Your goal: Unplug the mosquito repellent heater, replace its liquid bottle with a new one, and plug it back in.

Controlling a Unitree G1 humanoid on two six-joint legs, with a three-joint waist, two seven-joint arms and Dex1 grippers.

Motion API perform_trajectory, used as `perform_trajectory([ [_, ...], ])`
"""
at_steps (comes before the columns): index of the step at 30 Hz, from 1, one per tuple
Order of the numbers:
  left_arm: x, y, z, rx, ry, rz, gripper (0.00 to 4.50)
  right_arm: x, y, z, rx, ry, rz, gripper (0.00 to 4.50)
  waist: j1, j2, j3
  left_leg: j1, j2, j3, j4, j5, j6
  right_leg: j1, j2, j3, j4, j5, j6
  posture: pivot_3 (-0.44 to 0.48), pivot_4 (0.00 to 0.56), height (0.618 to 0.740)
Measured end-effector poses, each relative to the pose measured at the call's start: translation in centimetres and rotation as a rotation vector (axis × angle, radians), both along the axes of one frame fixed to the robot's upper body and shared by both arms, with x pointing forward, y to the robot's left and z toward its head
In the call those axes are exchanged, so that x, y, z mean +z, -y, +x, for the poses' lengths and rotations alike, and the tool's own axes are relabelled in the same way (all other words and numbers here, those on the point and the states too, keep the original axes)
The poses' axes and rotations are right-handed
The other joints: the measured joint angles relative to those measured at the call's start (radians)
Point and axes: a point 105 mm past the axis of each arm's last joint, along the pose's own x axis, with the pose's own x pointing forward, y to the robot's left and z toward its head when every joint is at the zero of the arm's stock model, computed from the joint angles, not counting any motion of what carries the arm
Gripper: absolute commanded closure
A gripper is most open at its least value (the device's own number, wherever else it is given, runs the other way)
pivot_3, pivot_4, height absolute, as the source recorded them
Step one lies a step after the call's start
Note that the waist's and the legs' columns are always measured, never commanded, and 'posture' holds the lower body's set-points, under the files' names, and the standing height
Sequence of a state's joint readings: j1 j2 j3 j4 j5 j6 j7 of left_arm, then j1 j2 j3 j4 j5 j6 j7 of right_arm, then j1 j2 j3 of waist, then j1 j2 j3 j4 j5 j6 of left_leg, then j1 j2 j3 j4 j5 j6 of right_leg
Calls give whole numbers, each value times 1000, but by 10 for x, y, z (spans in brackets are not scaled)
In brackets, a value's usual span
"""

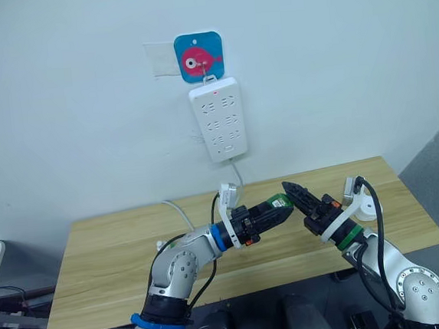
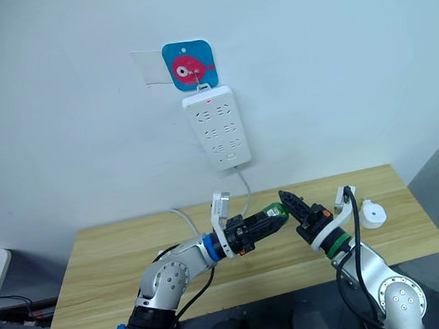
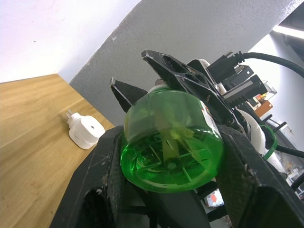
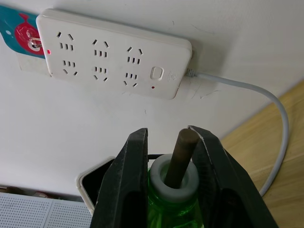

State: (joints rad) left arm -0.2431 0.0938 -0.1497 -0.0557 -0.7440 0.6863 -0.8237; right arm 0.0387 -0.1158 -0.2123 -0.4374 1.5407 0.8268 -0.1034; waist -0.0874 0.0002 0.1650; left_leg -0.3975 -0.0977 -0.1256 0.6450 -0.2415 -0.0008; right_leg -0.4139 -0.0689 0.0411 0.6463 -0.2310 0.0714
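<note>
A green liquid bottle (image 3: pixel 171 142) is clamped in the left gripper (image 1: pixel 283 203) above the table (image 1: pixel 119 250). Its wick neck is flanked by the right gripper (image 4: pixel 168 142); contact cannot be told. The mosquito repellent heater (image 2: pixel 372 214) lies at 3 o'clock, unplugged from the power strip (image 1: pixel 220 118).

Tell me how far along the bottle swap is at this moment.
Done: the heater is unplugged, lying on the table with no bottle in it; the power strip sockets are empty. In hand: the left gripper holds a green bottle, and the right gripper fingers straddle its wick end. Left: fitting a bottle and replugging.
</note>
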Motion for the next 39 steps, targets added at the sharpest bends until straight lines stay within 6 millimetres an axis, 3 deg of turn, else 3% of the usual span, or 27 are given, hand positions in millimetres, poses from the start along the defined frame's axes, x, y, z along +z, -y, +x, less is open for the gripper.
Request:
perform_trajectory([
  [3, 1, 0, 0, 0, 3, 0, 2259, 1, 0, 0, 3, 3, -1, 3607, 0, 0, 0, 0, 0, 0, 0, 0, 0, 0, 0, 0, 0, 0, 0, -189, 124, 740],
  [4, 1, 0, 0, 0, 4, 0, 1699, 1, 0, 0, 5, 3, -2, 3607, 0, 0, 0, 0, 0, 0, 0, 0, 0, 0, 0, 0, 0, 0, 0, -189, 124, 740],
  [10, -6, -2, 0, 3, 20, 68, 83, 0, 2, 2, -9, -1, 1, 3607, 0, 0, -1, 0, 0, 0, 0, 0, 0, 0, 0, 0, 0, 0, 0, -168, 130, 740],
  [11, -9, -4, 1, 8, 31, 96, 0, -2, 4, 3, -19, -6, 0, 3607, 0, 0, -1, 0, 0, 0, 0, 0, 0, 0, 0, 0, 0, 0, 0, -151, 126, 740],
  [16, -20, -23, 3, 18, 174, 280, 0, -22, 24, 19, -117, -50, -93, 3607, 4, -1, -2, 1, 0, 1, 0, 0, 0, 1, 1, 0, 0, 0, 0, -120, 126, 740],
  [20, -14, -31, 8, 81, 425, 406, 0, -47, 58, 48, -265, -25, -459, 3607, 11, -1, -2, 3, 0, 3, -1, 0, 0, 2, 1, 2, 0, 0, 0, -95, 132, 740],
  [27, -26, -25, -6, 35, 557, 473, 0, -70, 66, 73, -318, 188, -941, 3607, 22, -1, -2, 5, 1, 3, 0, 0, 0, 3, 1, 2, 1, 0, 0, -65, 136, 740],
  [34, -28, -23, 3, 115, 595, 484, 0, -106, 78, 90, -372, 211, -1132, 3607, 34, -1, -2, 8, 1, 4, -1, 0, 0, 5, 2, 3, 1, 0, -1, -38, 139, 740],
  [39, -27, -22, 3, 120, 604, 477, 0, -118, 83, 96, -382, 228, -1193, 3607, 35, -1, -2, 8, 1, 3, -1, 0, 0, 6, 2, 3, 1, 0, -1, -21, 135, 740],
])
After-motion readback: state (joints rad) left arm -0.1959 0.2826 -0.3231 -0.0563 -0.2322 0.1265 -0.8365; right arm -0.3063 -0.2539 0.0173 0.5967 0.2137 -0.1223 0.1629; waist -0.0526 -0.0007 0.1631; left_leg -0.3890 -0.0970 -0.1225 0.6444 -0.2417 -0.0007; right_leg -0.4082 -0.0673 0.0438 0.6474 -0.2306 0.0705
